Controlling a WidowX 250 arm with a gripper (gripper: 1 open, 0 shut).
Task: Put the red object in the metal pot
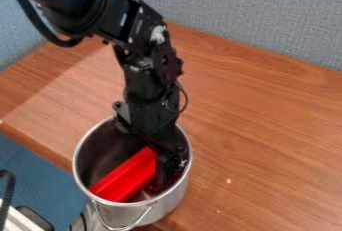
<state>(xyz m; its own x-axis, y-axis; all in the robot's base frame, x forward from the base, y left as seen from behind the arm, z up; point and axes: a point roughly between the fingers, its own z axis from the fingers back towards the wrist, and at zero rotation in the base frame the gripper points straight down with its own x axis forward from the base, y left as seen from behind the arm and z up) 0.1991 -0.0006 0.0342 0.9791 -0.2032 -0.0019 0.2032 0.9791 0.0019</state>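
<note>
Evidently, the camera view shows the red block (126,176) lying tilted inside the metal pot (171,201), below the rim. The gripper (158,170) reaches into the pot beside the block; its fingertips are obscured, so whether they stand apart or together cannot be told. The pot sits near the edge of a brown wood-grain table (262,147). Behind the table rises a grey textured wall (254,13); a blue surface (43,180) shows at lower left.
</note>
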